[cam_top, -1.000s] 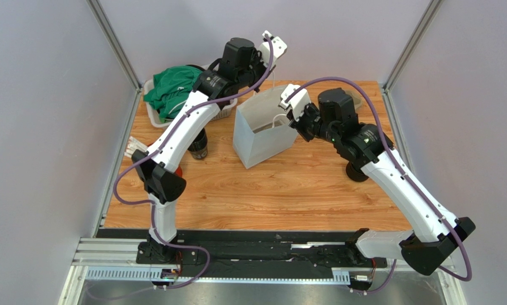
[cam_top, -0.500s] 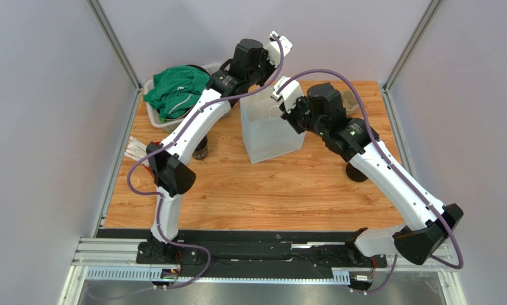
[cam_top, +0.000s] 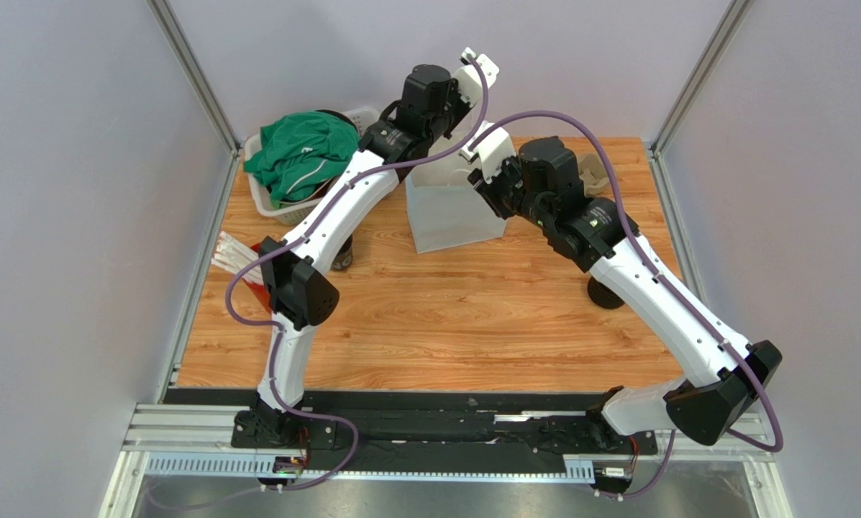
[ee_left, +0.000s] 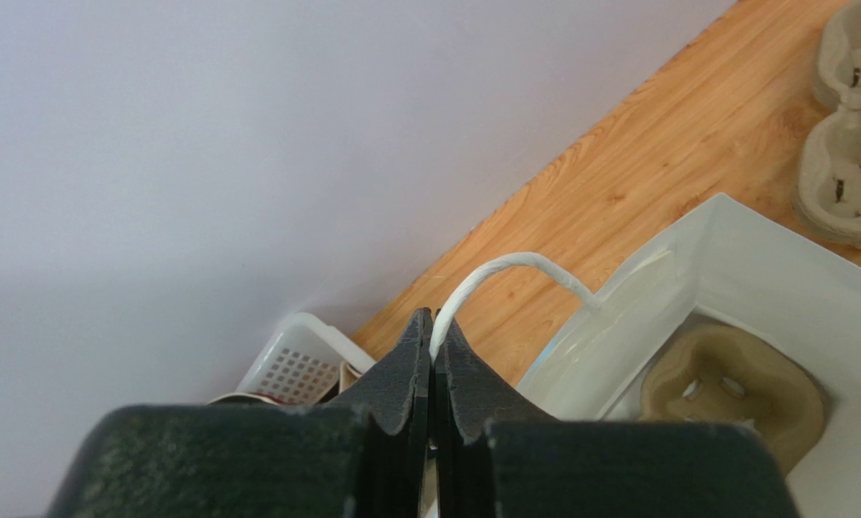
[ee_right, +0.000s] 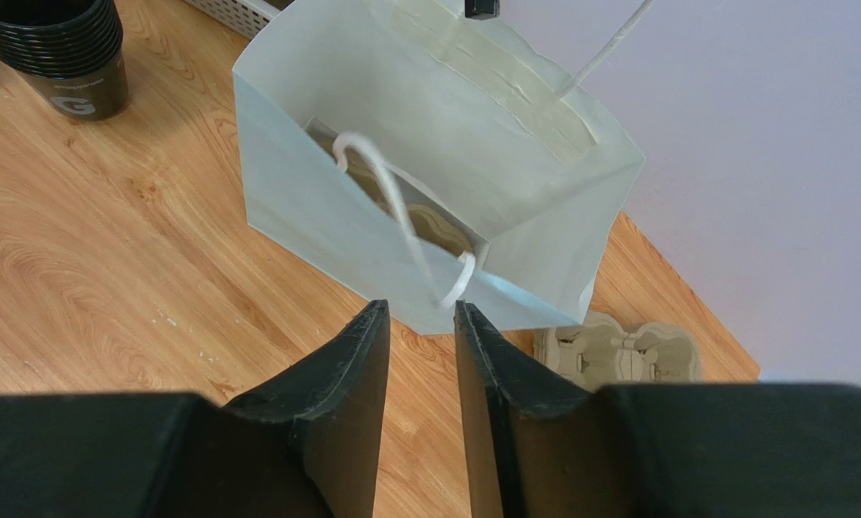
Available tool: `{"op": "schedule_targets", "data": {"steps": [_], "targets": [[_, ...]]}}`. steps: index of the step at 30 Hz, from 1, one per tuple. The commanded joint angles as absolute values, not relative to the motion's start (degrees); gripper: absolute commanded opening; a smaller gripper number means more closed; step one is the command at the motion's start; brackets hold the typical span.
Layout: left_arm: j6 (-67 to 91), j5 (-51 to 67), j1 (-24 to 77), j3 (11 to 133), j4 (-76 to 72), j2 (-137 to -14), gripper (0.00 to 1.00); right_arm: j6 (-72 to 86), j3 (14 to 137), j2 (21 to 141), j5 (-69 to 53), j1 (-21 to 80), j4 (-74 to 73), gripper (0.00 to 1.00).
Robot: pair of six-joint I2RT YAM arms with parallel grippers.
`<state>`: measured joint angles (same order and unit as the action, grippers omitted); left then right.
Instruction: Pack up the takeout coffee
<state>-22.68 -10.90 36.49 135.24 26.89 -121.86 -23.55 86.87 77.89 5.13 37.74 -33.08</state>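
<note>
Far left: white straws (cam_top: 229,254) at the table edge, with something red under them that is mostly hidden by the left elbow.

Back-left corner: white basket (cam_top: 259,194) holding a green cloth (cam_top: 299,151). The left arm crosses its right side.

coffee cup (ee_right: 67,59): black, standing on the table left of the bag and outside it. From the top it's nearly all hidden behind the left forearm. In the right wrist view the frame edge cuts off its top, and the upper part reads as ridged rings, so I can't make out the lid.

left gripper (ee_left: 432,324): fingers pinched together on the far handle (ee_left: 510,268), a white cord loop that is pulled up.

Centre: white paper bag (ee_right: 326,232), upright with its mouth open. A cardboard tray (ee_left: 726,378) lies on the bottom inside. The near handle (ee_right: 397,205) loops up and out over the near rim.

right gripper (ee_right: 416,311): fingers apart with nothing between them, just short of the bag's near wall. The near handle is beyond the tips.

Right of the bag: a second cardboard tray (ee_right: 607,351) on the table. From the top it's largely blocked by the right wrist.

Further right: a squat black round piece (cam_top: 605,294), partly under the right forearm.

Surface: wood-grain table (cam_top: 456,324) with a metal rail (cam_top: 186,426) at the near edge. Plain grey walls (cam_top: 67,216) on three sides.
</note>
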Motion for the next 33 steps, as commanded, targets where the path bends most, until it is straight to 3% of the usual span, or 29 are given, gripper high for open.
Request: {"op": "schedule_targets", "data": {"steps": [1,18,21,25,26,28,29,31,33], "targets": [[-24.69,-13.88,36.56,138.86,22.41,-124.01,0.05,-22.77,89.47,77.69,6.33,37.97,-30.32,0.35],[-28.30,-20.57,36.56,141.59,15.03,-127.97,0.07,-22.67,90.09,76.55,10.98,37.97,-29.97,0.36],[-29.00,-21.09,36.56,141.59,14.42,-128.58,0.12,-22.68,90.26,76.55,11.51,37.88,-29.97,0.41],[-29.62,-21.80,36.56,141.77,13.27,-129.29,0.26,-22.94,90.79,76.82,12.57,37.71,-29.79,0.49],[-29.71,-22.58,36.56,141.77,12.49,-129.37,0.39,-22.94,90.88,76.73,13.26,37.79,-29.62,0.51],[-29.71,-23.81,36.48,142.29,11.87,-129.37,0.54,-23.11,91.23,76.55,14.15,37.53,-29.62,0.52],[-29.62,-24.08,36.47,142.38,11.34,-129.03,0.74,-23.03,91.49,76.20,14.32,37.18,-29.79,0.54],[-29.36,-24.61,36.47,142.56,10.81,-128.41,0.94,-23.03,92.11,75.76,14.59,36.30,-30.32,0.57],[-29.09,-24.87,36.47,142.47,10.46,-126.57,0.94,-22.68,93.16,74.89,14.68,35.51,-30.93,0.62]]}}
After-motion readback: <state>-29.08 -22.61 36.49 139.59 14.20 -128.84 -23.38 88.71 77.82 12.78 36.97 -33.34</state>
